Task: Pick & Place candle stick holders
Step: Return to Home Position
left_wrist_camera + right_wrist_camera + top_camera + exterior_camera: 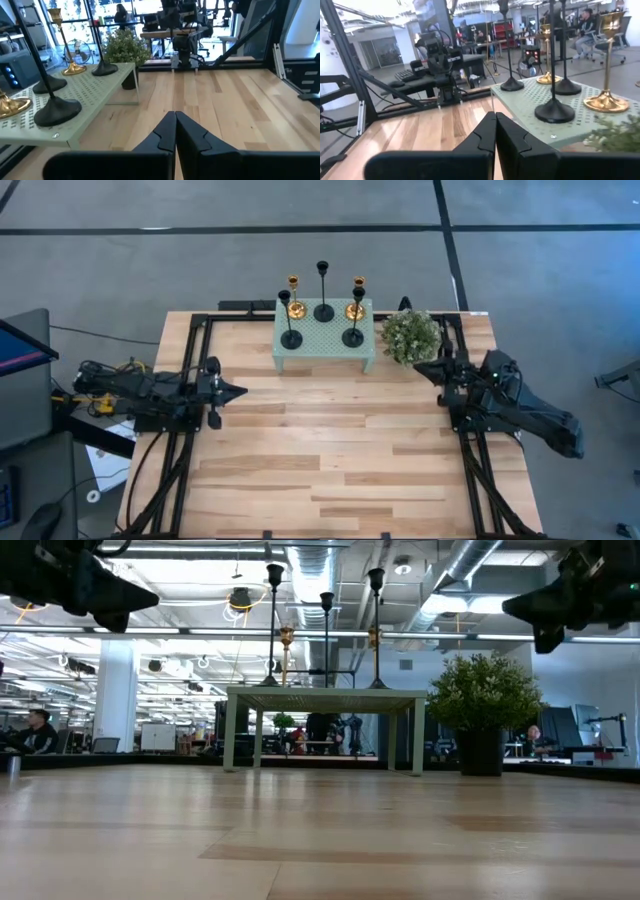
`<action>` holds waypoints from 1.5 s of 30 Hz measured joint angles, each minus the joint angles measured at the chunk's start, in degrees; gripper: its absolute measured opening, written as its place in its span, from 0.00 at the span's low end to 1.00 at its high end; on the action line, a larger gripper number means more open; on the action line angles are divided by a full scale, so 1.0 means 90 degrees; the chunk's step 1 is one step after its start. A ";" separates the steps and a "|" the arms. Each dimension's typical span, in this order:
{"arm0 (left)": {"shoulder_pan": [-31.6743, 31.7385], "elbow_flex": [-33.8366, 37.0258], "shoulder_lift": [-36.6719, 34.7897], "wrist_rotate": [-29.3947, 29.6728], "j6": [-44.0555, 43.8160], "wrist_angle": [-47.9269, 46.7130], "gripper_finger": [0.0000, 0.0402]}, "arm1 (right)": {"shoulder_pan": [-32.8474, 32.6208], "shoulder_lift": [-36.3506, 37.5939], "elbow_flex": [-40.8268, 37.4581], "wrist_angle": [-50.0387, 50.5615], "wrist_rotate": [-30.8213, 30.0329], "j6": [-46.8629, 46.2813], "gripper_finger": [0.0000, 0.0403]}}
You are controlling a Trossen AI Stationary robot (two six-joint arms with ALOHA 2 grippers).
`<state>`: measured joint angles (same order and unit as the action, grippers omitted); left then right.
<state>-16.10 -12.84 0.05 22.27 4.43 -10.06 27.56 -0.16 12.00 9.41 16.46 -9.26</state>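
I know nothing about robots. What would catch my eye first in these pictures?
A mint-green stand at the far edge of the table carries three black holders and two gold holders. A bushy plant sits just to its right. The robot's left hand and right hand hover at the table's two sides, both shut and empty.

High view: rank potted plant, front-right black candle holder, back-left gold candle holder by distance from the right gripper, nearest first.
1. Potted plant, just beside the right gripper, right of the mint-green stand.
2. Front-right black candle holder, on the stand's front-right corner.
3. Back-left gold candle holder, on the stand's back-left corner.
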 joint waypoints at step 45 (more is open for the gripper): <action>0.0000 0.1054 0.0019 0.0475 -0.0073 0.0558 0.02 | -0.0269 -0.0017 -0.1265 -0.1300 -0.0385 0.0908 0.00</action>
<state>-16.10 -3.36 0.23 26.55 3.77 -5.04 25.15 -0.32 0.62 -2.28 12.99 -1.08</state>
